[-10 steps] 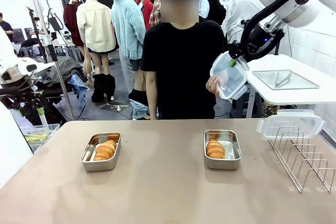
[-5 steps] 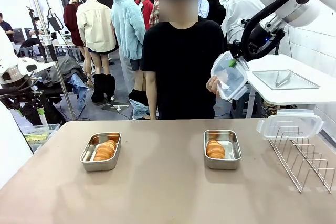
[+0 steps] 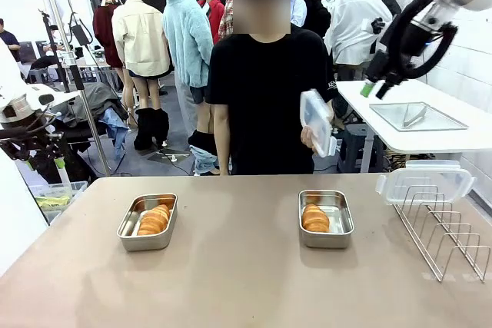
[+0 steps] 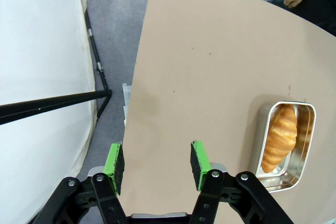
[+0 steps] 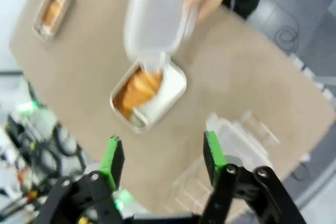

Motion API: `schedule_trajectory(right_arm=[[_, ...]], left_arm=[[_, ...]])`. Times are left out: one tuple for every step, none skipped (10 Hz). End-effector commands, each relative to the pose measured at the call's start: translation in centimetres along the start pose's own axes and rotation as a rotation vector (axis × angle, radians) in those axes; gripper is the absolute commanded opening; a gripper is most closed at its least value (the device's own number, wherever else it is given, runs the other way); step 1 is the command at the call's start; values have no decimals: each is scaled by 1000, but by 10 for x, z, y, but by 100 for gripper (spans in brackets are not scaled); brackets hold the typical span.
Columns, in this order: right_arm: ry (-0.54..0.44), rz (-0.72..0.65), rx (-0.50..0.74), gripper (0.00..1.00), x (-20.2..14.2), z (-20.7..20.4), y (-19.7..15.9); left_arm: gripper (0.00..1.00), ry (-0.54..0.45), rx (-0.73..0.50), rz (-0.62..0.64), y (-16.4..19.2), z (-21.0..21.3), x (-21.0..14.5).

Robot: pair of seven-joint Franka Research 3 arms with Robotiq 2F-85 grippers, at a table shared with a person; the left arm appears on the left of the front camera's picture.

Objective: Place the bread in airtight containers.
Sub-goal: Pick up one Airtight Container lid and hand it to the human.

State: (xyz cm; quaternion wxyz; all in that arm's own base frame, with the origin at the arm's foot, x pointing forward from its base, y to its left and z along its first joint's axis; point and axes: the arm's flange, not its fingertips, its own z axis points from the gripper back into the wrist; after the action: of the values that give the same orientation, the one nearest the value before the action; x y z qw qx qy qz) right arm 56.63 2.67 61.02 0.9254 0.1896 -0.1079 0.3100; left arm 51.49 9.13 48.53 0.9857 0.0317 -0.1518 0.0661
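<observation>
The right hand [image 3: 374,88] hangs high at two o'clock in the front view, well above the counter [image 3: 246,289]; its green pads [image 5: 113,157] stand wide apart with nothing between them. At its eight o'clock, a person [image 3: 265,90] at the far side grips a clear lid [image 3: 317,120] turned on edge, apart from that hand. The left hand [image 4: 156,158] is likewise wide and empty, poised over the counter's left edge. Two steel containers sit uncovered on the counter, well apart; the left tin [image 3: 147,221] lies at nine o'clock from the counter's middle and the right tin [image 3: 326,218] at three o'clock. Each holds bread: one roll [image 3: 154,220] in the left tin, another roll [image 3: 314,217] in the right. A second clear lid [image 3: 425,182] stands in the far end of the wire rack [image 3: 446,236], just at three o'clock of the right tin. In the blurred right wrist view, the held lid sits at twelve o'clock of the right tin and overlaps its upper rim.
</observation>
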Motion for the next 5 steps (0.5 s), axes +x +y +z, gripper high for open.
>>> schedule_trajectory(right_arm=[[88,124,-128,100,-48,-3,9],[125,196,-133,100,-67,-1,10],[138,244,-140,100,-89,1,12],[150,302,-144,100,-106,-1,11],[192,364,-143,100,-118,-7,10]], left_arm=[[67,-3,20,15,-1,1,0],[67,-3,20,15,-1,1,0],[67,-3,20,15,-1,1,0],[67,-3,20,15,-1,1,0],[67,-3,20,15,-1,1,0]])
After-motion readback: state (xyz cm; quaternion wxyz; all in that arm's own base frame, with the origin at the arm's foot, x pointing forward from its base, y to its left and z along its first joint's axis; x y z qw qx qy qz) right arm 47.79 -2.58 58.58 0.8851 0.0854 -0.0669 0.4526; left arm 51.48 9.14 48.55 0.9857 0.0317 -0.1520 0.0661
